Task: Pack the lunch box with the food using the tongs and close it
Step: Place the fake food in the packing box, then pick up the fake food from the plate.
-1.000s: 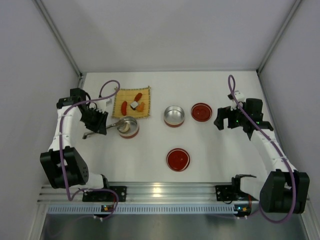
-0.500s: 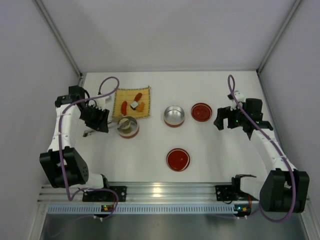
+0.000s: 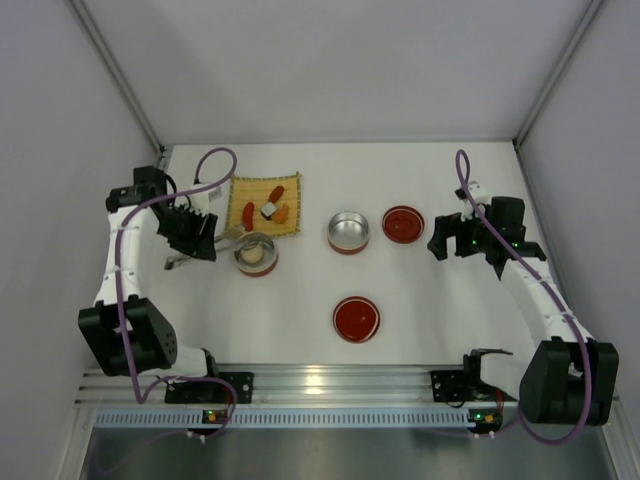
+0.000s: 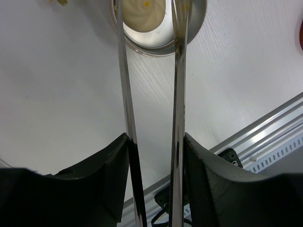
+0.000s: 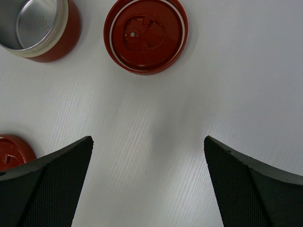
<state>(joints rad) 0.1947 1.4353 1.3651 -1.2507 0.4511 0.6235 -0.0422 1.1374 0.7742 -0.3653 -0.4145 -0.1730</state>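
Left claw point(image 4: 155, 137) is pinching the tongs point(image 4: 124, 85), their tips hanging over the steel bowl point(image 4: 196, 21) at 12 o'clock, whitish ball point(image 4: 142, 12) sitting inside. Right claw point(image 5: 147, 139) is hovering spread wide, red lid point(image 5: 146, 35) at 12 o'clock.

Bright, even overhead light, faint soft shadows, little glare.

Pair of arms, left arm point(image 3: 114, 265) and right arm point(image 3: 532, 292), white tubular links, black blocky joint housings, purple cable point(image 3: 461, 170) looped along each, black bases point(image 3: 225, 387) bolted to the aluminium rail point(image 3: 330, 381), black wedge-shaped fingers point(image 5: 45, 187) with mesh-textured inner faces.
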